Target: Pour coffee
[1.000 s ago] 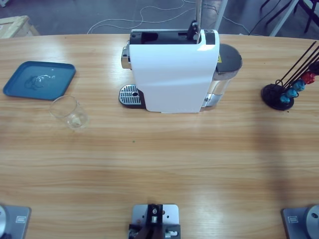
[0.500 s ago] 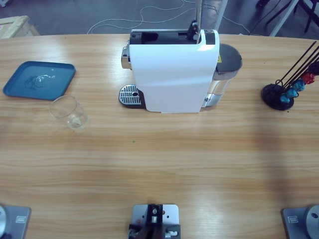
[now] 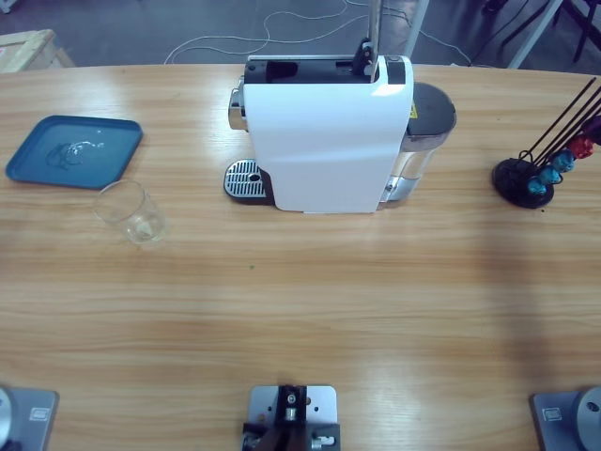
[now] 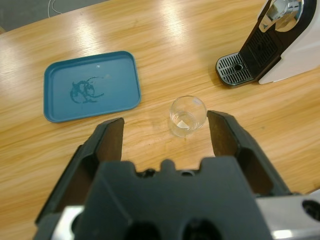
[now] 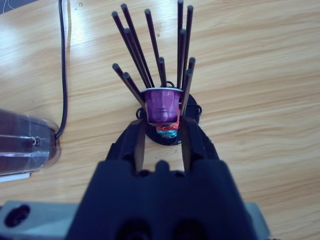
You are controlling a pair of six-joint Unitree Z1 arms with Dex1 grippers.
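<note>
We find no coffee poured anywhere in these views: the glass (image 4: 187,114) stands upright and looks empty on the surface (image 3: 300,301), so the task is, in our judgement, at its opening step. The left claw (image 4: 166,131) hovers over the surface with its jaws spread wide and nothing between them; the glass lies ahead of it, off-centre in the gap between the jaws, close by the right-hand one. The blue tray (image 4: 91,92), marked with dried rings, sits beyond the glass to one side, and the coffee machine (image 3: 324,132) with its drip grate (image 4: 234,69) sits to the other. In the high view the glass rests just beside the tray's near corner and well apart from the grate. The right claw (image 5: 161,134) faces the capsule stand (image 5: 167,132), its jaws set narrowly apart on either side of a purple capsule (image 5: 161,104) lodged between the rods; we cannot tell whether they touch it. Neither arm shows in the high view. We judge the deciding relation to be the glass lying off the left claw's own axis: a shift to the right would centre the jaws on it, and the left arm is plainly the nearer one.
</note>
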